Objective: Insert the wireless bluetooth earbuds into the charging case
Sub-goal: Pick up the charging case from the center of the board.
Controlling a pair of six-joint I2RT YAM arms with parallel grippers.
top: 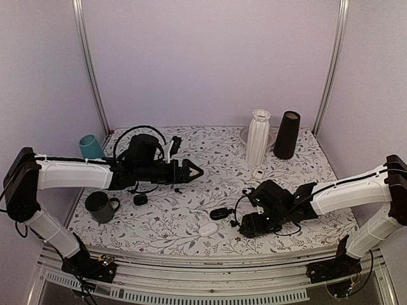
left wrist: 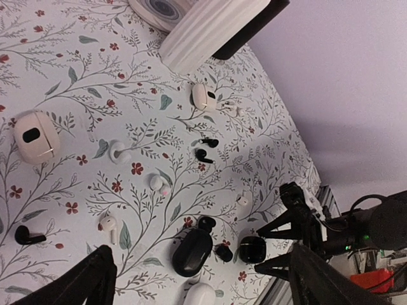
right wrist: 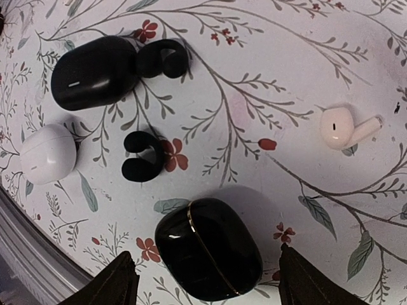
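Observation:
The charging case (right wrist: 208,257) is a glossy black pebble with a gold seam, lying closed on the floral cloth near the table's front edge. My right gripper (right wrist: 205,254) is open, with one finger on each side of the case and a gap at each side. The left wrist view shows the same case (left wrist: 252,249) between those fingers. Two small black stemmed earbuds (left wrist: 204,155) lie together mid-table, and a third (left wrist: 28,236) lies apart. My left gripper (top: 194,170) hovers open above the cloth on the left, holding nothing.
A matte black oval case (right wrist: 95,71), two black clip-shaped buds (right wrist: 143,155), a white round case (right wrist: 48,152) and a white earbud (right wrist: 343,127) lie near the glossy case. A white vase (top: 257,136) and dark cup (top: 287,135) stand at the back. A teal cup (top: 91,147) and dark mug (top: 100,206) stand left.

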